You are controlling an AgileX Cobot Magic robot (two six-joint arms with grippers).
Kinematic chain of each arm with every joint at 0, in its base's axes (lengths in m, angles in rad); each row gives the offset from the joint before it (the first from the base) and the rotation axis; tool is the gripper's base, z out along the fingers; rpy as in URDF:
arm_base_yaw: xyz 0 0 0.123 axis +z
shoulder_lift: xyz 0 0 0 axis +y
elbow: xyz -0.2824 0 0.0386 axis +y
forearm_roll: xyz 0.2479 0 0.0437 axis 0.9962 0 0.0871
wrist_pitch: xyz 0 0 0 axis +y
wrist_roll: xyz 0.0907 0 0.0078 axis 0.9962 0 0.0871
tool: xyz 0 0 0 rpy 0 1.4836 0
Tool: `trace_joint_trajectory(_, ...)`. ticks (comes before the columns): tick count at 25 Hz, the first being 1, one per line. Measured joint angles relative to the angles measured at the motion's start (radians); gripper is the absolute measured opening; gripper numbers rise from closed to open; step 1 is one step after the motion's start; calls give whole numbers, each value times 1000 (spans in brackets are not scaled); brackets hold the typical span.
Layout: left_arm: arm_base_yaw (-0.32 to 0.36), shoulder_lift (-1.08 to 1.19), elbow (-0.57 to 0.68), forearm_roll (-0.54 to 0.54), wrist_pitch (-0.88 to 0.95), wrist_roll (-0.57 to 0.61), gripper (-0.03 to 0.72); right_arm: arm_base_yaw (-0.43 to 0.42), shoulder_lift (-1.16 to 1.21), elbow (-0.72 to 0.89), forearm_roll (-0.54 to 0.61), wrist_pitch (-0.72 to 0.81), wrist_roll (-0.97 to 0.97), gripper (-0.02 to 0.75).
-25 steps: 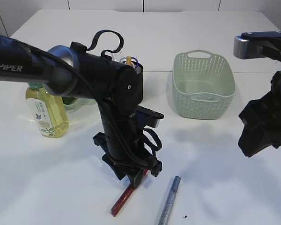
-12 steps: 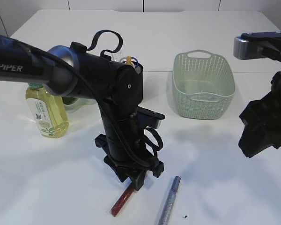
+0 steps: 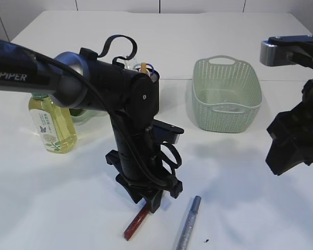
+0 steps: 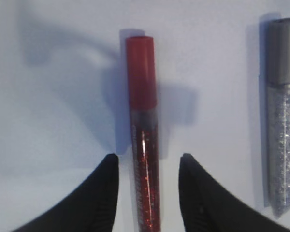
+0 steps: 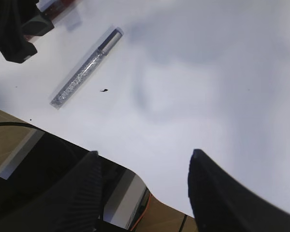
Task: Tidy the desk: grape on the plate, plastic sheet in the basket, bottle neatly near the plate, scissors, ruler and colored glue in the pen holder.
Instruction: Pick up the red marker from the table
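The left gripper (image 4: 147, 162) is standing low over the white table (image 3: 240, 172) with its jaws apart, straddling the red glitter glue pen (image 4: 144, 130) without gripping it, while the silver glitter glue pen (image 4: 280, 116) is lying parallel just beside it. The right gripper (image 5: 142, 159) is hanging above bare tabletop at the right with its jaws spread wide and nothing between them. Behind the left arm, the green basket (image 3: 227, 94) is sitting well apart from the yellow bottle (image 3: 51, 124), and the pen holder (image 3: 146, 70) is peeking out, mostly hidden.
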Motion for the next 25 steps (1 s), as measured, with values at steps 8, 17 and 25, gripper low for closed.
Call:
trace_joint_trajectory(8, 0, 0, 0, 0, 0, 0, 303, 0, 0, 0, 0, 0, 0, 449)
trace_joint_trajectory(17, 0, 0, 0, 0, 0, 0, 303, 0, 0, 0, 0, 0, 0, 449)
trace_joint_trajectory(25, 0, 20, 0, -1, -4, 0, 303, 0, 0, 0, 0, 0, 0, 449)
